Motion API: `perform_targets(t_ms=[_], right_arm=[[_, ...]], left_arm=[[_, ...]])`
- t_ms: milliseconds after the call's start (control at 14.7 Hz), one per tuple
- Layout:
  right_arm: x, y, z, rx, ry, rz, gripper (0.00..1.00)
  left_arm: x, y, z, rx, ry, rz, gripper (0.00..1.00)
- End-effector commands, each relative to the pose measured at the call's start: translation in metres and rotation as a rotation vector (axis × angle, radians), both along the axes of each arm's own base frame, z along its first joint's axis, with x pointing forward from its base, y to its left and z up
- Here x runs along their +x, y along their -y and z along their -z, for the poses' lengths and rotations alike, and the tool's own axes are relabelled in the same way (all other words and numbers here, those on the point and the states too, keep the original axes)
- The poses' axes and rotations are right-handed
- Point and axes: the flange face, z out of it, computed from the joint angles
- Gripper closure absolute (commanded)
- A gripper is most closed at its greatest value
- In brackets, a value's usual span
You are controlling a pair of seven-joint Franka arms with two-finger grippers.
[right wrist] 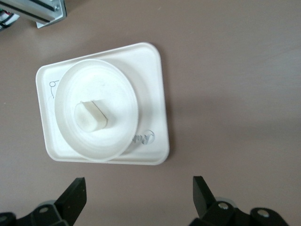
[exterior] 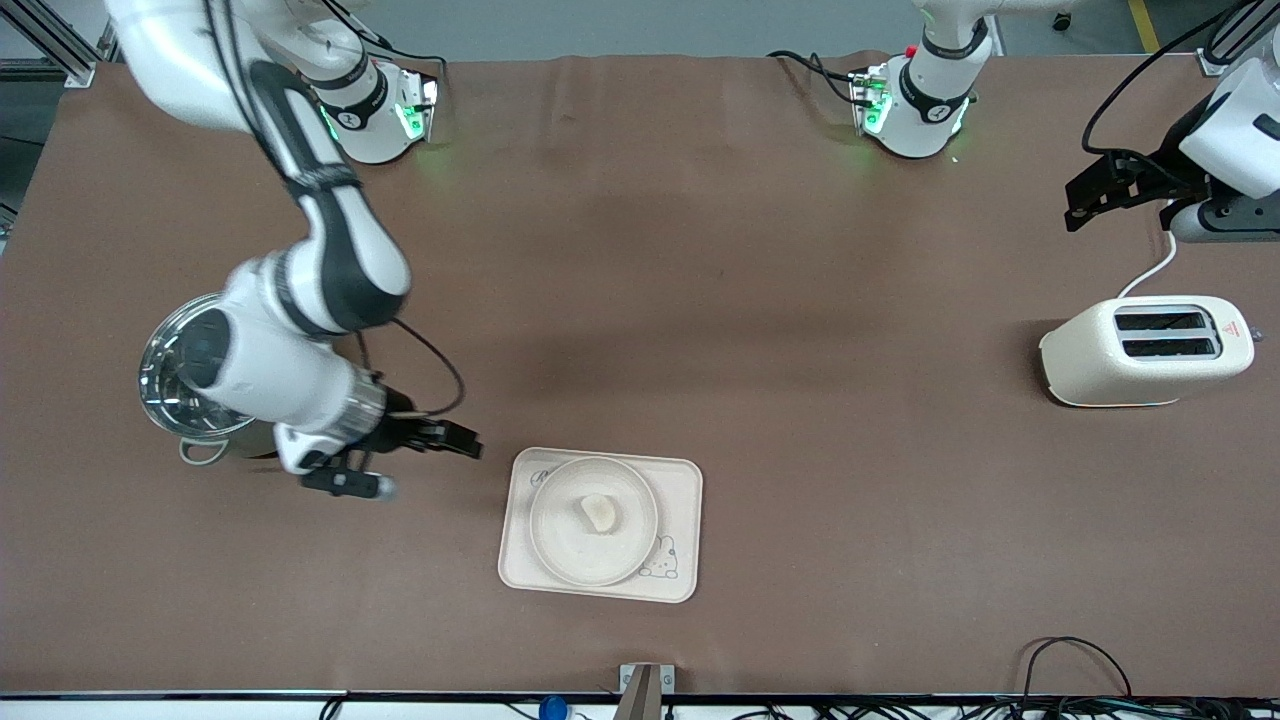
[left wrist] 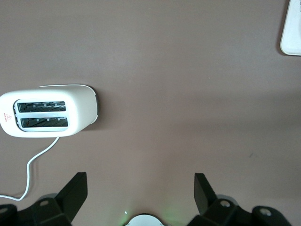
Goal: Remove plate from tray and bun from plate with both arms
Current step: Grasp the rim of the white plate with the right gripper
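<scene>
The round cream plate (exterior: pixel 560 545) sits on the rectangular cream tray (exterior: pixel 682 480) near the front camera. The small pale bun (exterior: pixel 600 513) lies in the middle of the plate. My right gripper (exterior: pixel 455 442) is open and empty, well above the table beside the tray, toward the right arm's end. In the right wrist view the plate (right wrist: pixel 117 84), the bun (right wrist: pixel 91 116) and the tray (right wrist: pixel 153 70) show ahead of the open right gripper (right wrist: pixel 138 197). My left gripper (exterior: pixel 1085 200) is open and empty, up over the left arm's end of the table near the toaster; it also shows in the left wrist view (left wrist: pixel 141 193).
A cream two-slot toaster (exterior: pixel 1145 350) with a white cord stands at the left arm's end, also in the left wrist view (left wrist: pixel 47 113). A steel pot (exterior: pixel 165 375) stands at the right arm's end, partly under the right arm. A tray corner (left wrist: pixel 291 33) shows in the left wrist view.
</scene>
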Motion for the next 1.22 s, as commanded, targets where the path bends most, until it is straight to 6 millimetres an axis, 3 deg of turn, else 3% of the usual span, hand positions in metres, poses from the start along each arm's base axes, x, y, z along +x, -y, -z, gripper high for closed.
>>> perform_targets(t_ms=[0,68,204,476,952,1020,1088,1156], right_arm=[[0.012,-0.036,0.054,0.010,0.041,0.034,0.00],[0.015,-0.049,0.076,0.011,0.045,0.051,0.00],[0.022,-0.063,0.099,0.011,0.051,0.058,0.01],[0.038,-0.065,0.129,0.013,0.059,0.061,0.24],[0.048,-0.056,0.147,0.009,0.087,0.069,0.78],[0.048,-0.056,0.148,0.009,0.093,0.072,0.92],[0.049,-0.054,0.150,0.008,0.098,0.075,0.99],[0.049,-0.054,0.149,0.010,0.100,0.076,1.00]], left_arm=[[0.002,0.000,-0.006,0.001,0.011,0.019,0.00],[0.002,0.000,-0.006,0.002,0.011,0.018,0.00],[0.002,0.002,-0.005,0.003,0.008,0.015,0.00],[0.003,0.005,-0.002,0.003,0.001,0.016,0.00],[0.004,0.006,-0.002,0.005,0.000,0.016,0.00],[0.004,0.006,-0.001,0.005,-0.002,0.016,0.00],[0.005,0.006,0.000,0.007,-0.003,0.016,0.00],[0.005,0.005,0.000,0.008,-0.003,0.016,0.00]])
